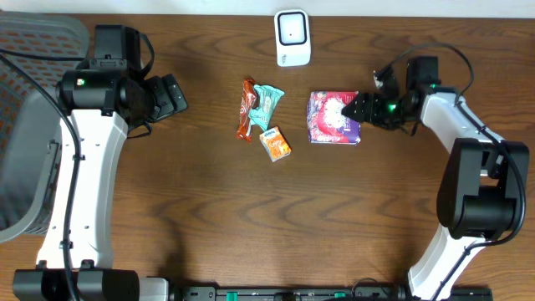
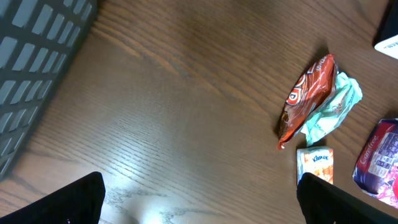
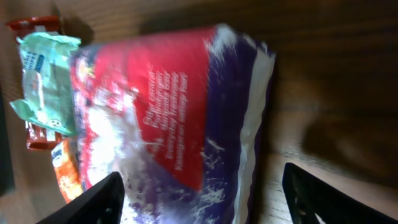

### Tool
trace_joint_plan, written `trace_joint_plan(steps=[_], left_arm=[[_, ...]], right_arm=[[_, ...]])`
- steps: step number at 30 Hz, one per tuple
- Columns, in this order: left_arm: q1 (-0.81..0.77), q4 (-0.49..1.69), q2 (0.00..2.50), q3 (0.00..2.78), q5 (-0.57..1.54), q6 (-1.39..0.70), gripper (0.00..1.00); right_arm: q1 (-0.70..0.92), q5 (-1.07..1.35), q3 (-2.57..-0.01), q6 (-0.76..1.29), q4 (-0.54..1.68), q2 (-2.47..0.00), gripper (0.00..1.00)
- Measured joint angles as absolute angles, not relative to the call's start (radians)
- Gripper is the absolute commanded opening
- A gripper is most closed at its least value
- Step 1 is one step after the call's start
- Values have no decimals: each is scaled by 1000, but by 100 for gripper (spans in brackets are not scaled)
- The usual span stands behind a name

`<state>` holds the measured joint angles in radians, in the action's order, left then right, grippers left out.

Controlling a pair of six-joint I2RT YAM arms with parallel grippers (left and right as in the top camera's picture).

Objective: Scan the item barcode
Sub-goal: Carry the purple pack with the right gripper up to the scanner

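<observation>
Barely started: nothing lifted, nothing scanned. Purple packet (image 1: 330, 121) flat on the surface (image 1: 251, 209), near-right of the white scanner (image 1: 292, 38). Right pincer (image 1: 355, 107) open, straddling its right edge, gripping nothing; left pincer (image 1: 174, 96) wide open, empty, at the left. Remaining: grip, lift, show barcode.

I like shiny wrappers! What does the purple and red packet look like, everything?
The purple and red packet is a glossy, soft plastic pouch with white writing and a pale crimped edge. It lies flat on the wooden table, apart from the other snacks. The right end effector straddles one end, jaws open; whether it touches is unclear.
</observation>
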<state>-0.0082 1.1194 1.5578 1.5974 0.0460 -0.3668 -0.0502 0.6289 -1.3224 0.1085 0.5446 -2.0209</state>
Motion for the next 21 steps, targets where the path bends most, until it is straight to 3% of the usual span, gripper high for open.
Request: trace_joint_plan(steps=[2,5,8,10,21], left_arm=[[-8,1119,1558,1597,46,-367,98],[-9,1119,1558,1597,46,-367,98],[-9,1119,1558,1597,46,-367,98],[-9,1119,1558,1597,46,-367,98],[-8,1119,1558,1597,46,-367,98]], right_arm=[[-47,638,-1279,121,486,-2021,71],[-43,644,-1234,133,441,-2021,40],[-37,665,-1213,143,421,-2021,24],[-34,676,-1211,149,412,-2021,1],[34,824,-1270,306,297,-2021,1]])
